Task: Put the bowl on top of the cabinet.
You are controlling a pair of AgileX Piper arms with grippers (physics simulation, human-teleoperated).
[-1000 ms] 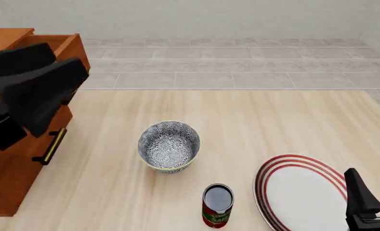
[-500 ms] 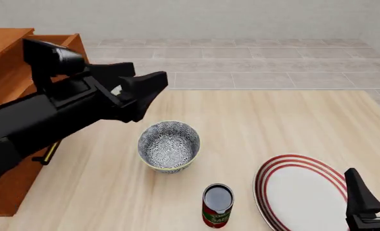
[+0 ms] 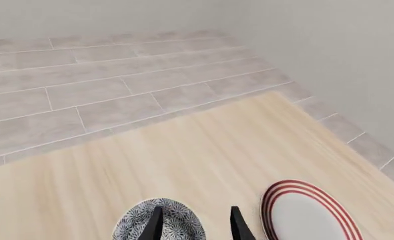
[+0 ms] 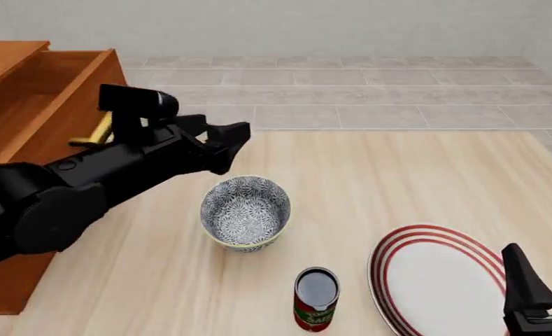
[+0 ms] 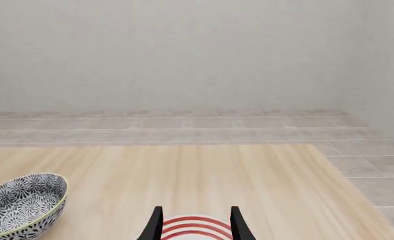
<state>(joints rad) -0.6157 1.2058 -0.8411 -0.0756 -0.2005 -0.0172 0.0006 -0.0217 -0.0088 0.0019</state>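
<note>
Pale wooden table [image 4: 415, 175] is carrying the bowl [image 4: 245, 212], untouched at its middle. Left gripper [image 3: 195, 226], fingers spread and empty, has swung away from the cabinet [image 4: 19, 98] and is now approaching the bowl.

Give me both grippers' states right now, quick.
Left gripper: open, empty, fingers apart above the bowl.
Right gripper: open, empty, over the plate.

Can label: the can [image 4: 315, 299] has a red and green wrapper with pale lettering, too small to read.
Other text: none readable.
</note>
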